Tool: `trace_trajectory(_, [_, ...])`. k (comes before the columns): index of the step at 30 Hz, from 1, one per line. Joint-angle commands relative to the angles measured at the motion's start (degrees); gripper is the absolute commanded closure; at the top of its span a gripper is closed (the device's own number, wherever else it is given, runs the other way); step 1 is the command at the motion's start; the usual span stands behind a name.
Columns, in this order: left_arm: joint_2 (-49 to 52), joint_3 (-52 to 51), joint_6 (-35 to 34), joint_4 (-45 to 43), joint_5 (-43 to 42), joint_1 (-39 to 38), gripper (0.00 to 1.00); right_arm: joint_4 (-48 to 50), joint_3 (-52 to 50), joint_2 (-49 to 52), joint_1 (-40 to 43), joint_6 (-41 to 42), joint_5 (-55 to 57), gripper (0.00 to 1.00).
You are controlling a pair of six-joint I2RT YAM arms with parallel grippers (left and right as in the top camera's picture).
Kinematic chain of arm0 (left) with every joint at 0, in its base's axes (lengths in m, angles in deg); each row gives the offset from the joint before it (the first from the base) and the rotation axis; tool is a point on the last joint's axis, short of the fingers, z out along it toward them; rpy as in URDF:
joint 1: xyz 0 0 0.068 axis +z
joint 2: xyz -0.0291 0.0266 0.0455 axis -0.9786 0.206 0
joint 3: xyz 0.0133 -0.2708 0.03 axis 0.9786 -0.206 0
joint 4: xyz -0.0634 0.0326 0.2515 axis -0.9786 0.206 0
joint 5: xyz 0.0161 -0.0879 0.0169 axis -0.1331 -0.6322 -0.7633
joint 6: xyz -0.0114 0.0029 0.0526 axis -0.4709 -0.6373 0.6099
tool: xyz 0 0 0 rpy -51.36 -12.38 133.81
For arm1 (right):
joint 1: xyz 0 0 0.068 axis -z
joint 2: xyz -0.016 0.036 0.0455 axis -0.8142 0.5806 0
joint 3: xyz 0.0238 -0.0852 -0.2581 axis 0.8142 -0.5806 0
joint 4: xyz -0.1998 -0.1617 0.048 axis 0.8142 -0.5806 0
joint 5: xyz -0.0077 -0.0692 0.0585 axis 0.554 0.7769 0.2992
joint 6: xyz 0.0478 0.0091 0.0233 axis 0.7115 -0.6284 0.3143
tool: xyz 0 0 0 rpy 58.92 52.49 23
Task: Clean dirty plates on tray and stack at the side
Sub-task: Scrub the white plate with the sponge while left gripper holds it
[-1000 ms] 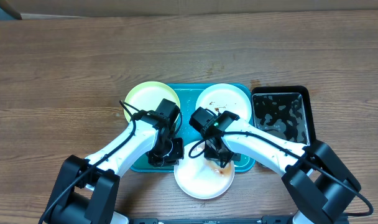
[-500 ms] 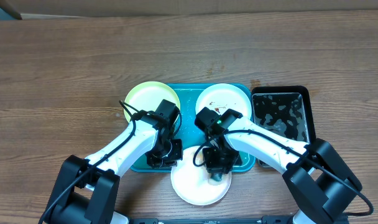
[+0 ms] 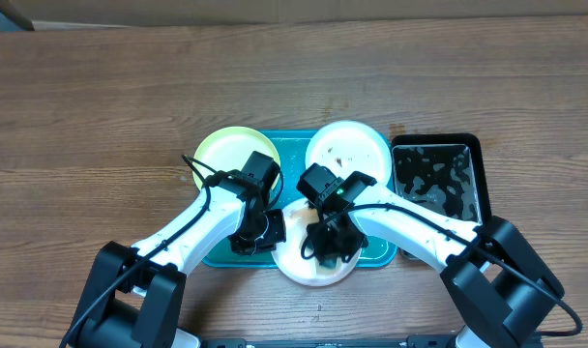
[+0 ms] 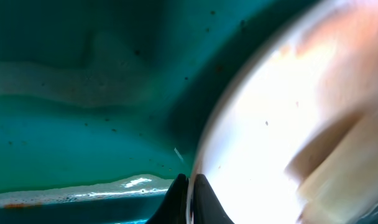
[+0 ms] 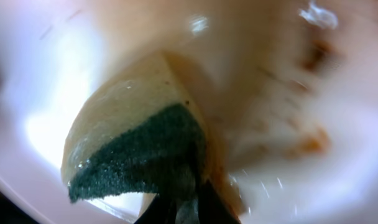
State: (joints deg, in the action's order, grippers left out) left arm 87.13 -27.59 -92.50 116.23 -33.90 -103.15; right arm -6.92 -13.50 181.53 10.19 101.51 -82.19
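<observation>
A white plate (image 3: 308,271) lies at the front edge of the teal tray (image 3: 292,155), partly over its rim. My left gripper (image 3: 266,232) is shut on this plate's left rim; the pinch shows in the left wrist view (image 4: 190,199). My right gripper (image 3: 330,247) is shut on a yellow and green sponge (image 5: 139,146) pressed on the plate, where brown smears (image 5: 307,143) show. A pale yellow-green plate (image 3: 221,150) sits at the tray's back left. A second white plate (image 3: 352,150) with brown specks sits at the back right.
A black rectangular tub (image 3: 437,179) holding dark water stands right of the tray. The wooden table (image 3: 101,106) extends to the left and back.
The front white plate has slid back up toward the tray. My right gripper with the sponge has moved left and toward the front across the plate. The back right plate shifted slightly back.
</observation>
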Motion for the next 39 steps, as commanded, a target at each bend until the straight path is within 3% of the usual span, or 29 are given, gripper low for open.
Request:
trace_trajectory(1, [-0.2, -0.2, -1.4, 1.7, 3.6, 0.3, 0.96, -1.4, -1.2, 1.0, 2.9, 12.0, 21.7, 0.92])
trace_trajectory(4, [-0.2, -0.2, -1.4, 2.7, 4.6, 0.3, 0.96, 0.2, -1.2, 1.0, 5.6, 12.7, 25.6, 0.92])
trace_trajectory(8, [-0.2, -0.2, -1.4, 2.7, 4.5, 0.3, 0.96, 6.0, -1.2, 1.0, 7.3, 7.5, 24.0, 0.92])
trace_trajectory(14, [-0.2, -0.2, -1.3, 2.7, 4.5, 0.3, 0.96, 16.0, -1.2, 1.0, 6.5, 1.3, 11.9, 0.90])
trace_trajectory(18, [-0.2, -0.2, -0.9, 2.8, 4.5, 0.3, 0.96, 20.8, -1.2, 1.1, 5.2, 1.1, 10.8, 0.86])
trace_trajectory(22, [-0.2, -0.2, -0.5, 2.8, 4.5, 0.3, 0.96, 23.5, -1.2, 1.1, 4.9, 0.6, 9.0, 0.86])
trace_trajectory(27, [-0.2, -0.2, 1.7, 3.0, 4.1, 0.3, 0.96, 24.7, -1.2, 1.1, 4.9, -5.8, 2.7, 0.89])
trace_trajectory(30, [-0.2, -0.2, 1.6, 3.3, 4.1, 0.3, 0.96, 24.6, -1.3, 1.1, 4.9, -10.5, 5.2, 0.89])
trace_trajectory(35, [-0.2, -0.2, 1.6, 3.8, 4.1, 0.3, 0.96, 22.7, -1.3, 1.1, 4.9, -6.4, 19.9, 0.90])
trace_trajectory(39, [-0.2, -0.2, 1.6, 3.9, 4.2, 0.3, 0.96, 19.2, -1.3, 1.1, 4.9, -6.2, 20.3, 0.91])
